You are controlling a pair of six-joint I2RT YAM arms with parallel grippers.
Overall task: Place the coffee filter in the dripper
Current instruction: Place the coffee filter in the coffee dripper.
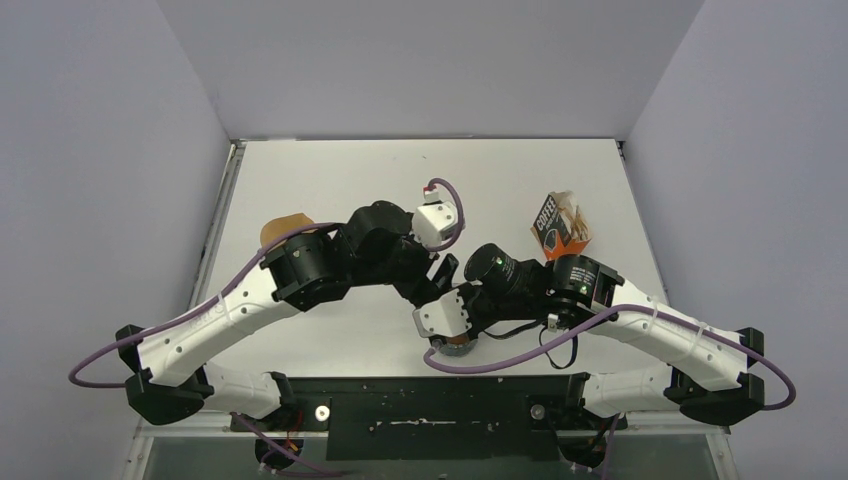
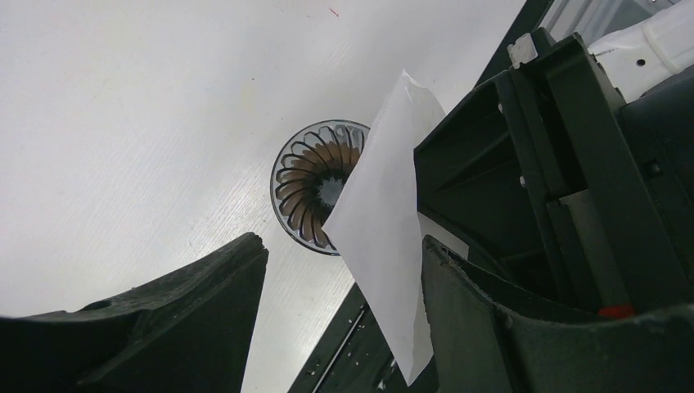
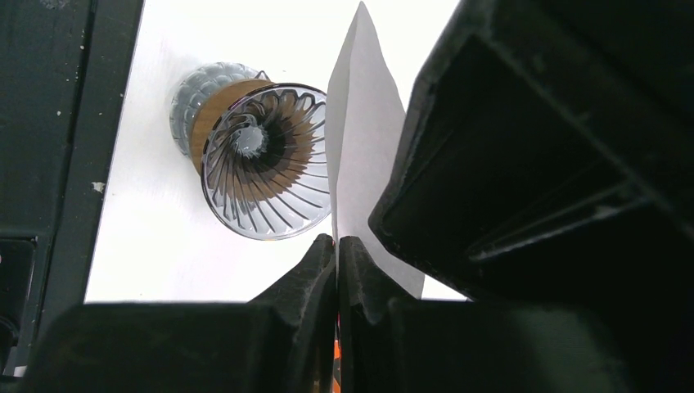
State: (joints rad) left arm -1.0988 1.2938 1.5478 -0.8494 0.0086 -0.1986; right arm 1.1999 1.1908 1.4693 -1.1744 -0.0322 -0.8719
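**Overhead view.** The left arm [image 1: 230, 310] and the right arm [image 1: 650, 325] bend inward from the near corners. Their wrists meet high over the table [image 1: 330, 170], near its middle. Only this view shows a coffee pack [image 1: 560, 225] at 2 o'clock and a brown paper cone [image 1: 285, 228] at 10 o'clock. The arms cover the filter here.

**Right wrist view.** The right gripper [image 3: 337, 250] is closed and pinches the lower edge of the coffee filter [image 3: 364, 147]. The filter is a flat, folded white sheet rising to a point. The dripper [image 3: 262, 160] stands on the table at the filter's 9 o'clock and is seen down its mouth. It has a smoky see-through wall with swirling ribs, a brown collar and a pale hole at the centre. The filter is held above and beside the dripper, not in it.

**Left wrist view.** The left gripper [image 2: 342, 246] stands open, with one finger on either side of the hanging filter. Whether the paper touches the 3 o'clock finger cannot be told. The dripper lies beyond the filter, partly covered by it.
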